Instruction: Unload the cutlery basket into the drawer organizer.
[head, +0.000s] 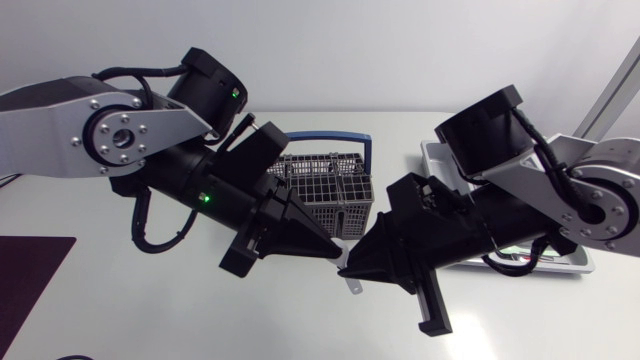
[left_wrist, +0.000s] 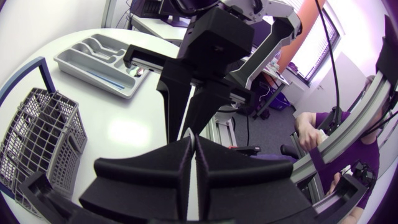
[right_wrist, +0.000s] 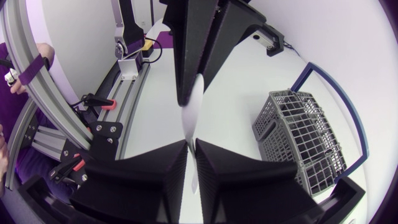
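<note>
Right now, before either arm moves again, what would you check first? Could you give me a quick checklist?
1. Cutlery piece bridges both tools: ok.
2. Right tool closed on it from two sides: ok.
3. Left tool closed on its other end: ok.
4. Kind of piece, so the right slot can be chosen: ok, as a rounded spoon bowl shows.
5. Drawer organizer within open reach: cannot tell, as my right arm hides much of it from above.
6. Cutlery basket emptied: cannot tell. No cutlery shows, but the mesh hides parts.
</note>
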